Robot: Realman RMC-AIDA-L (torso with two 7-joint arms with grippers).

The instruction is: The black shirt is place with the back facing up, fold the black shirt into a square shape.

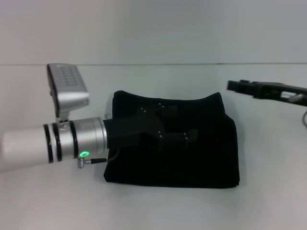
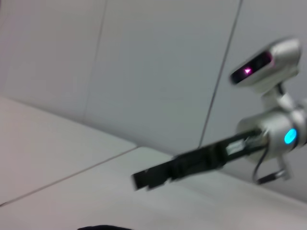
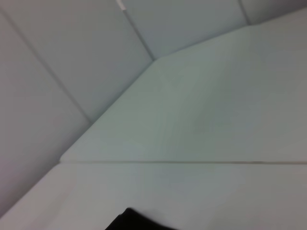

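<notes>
Left claw over folded black shirt.

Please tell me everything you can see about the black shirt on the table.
The black shirt is plain, matte, soft fabric with no print. It lies folded into a thick, roughly square bundle on the white table, its far edge slightly wavy. The left gripper is above its middle; whether it touches the fabric cannot be told. The right gripper is apart from it, off its far right corner.

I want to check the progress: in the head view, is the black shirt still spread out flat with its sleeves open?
No, the black shirt lies folded into a compact, roughly square block on the table, with the left gripper over it.
</notes>
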